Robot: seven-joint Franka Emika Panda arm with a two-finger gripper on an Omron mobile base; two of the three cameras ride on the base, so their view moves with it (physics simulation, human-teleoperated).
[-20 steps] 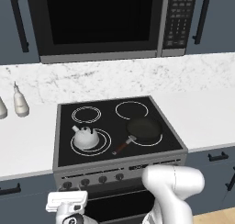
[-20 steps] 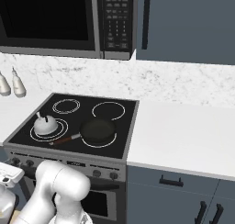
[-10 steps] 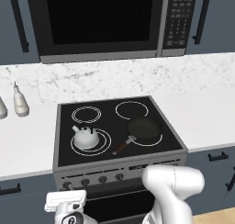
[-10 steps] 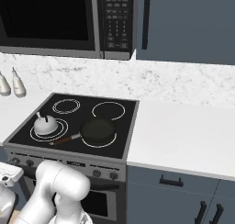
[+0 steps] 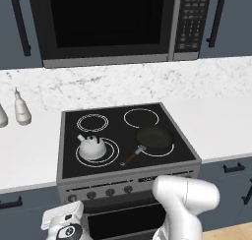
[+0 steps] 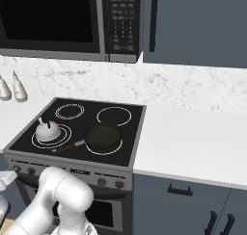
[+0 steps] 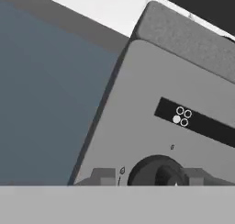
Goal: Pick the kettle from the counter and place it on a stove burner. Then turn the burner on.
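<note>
Jaws spread either side of the burner knob [image 7: 158, 170] at 6 o'clock; pinch it centrally, then twist smoothly; kettle [image 5: 90, 146] already sits on its burner.

**A:** where's the arm [image 5: 184, 204] sitting atm?

**B:** It's folded way down low. In the left base view a big white elbow joint is seen bottom right, and the hand [image 5: 63, 225] is parked at the bottom left. In the right base view the arm [image 6: 60, 200] is bent at the lower left, with the wrist cut off by the frame edge.

**A:** and the fingers?

**B:** In the hand view two grey fingertips [image 7: 103, 176] are poked up at the bottom, spread apart with a clear gap left between them. Nothing is clamped. The view is rolled to one side, so the wrist is twisted.
</note>
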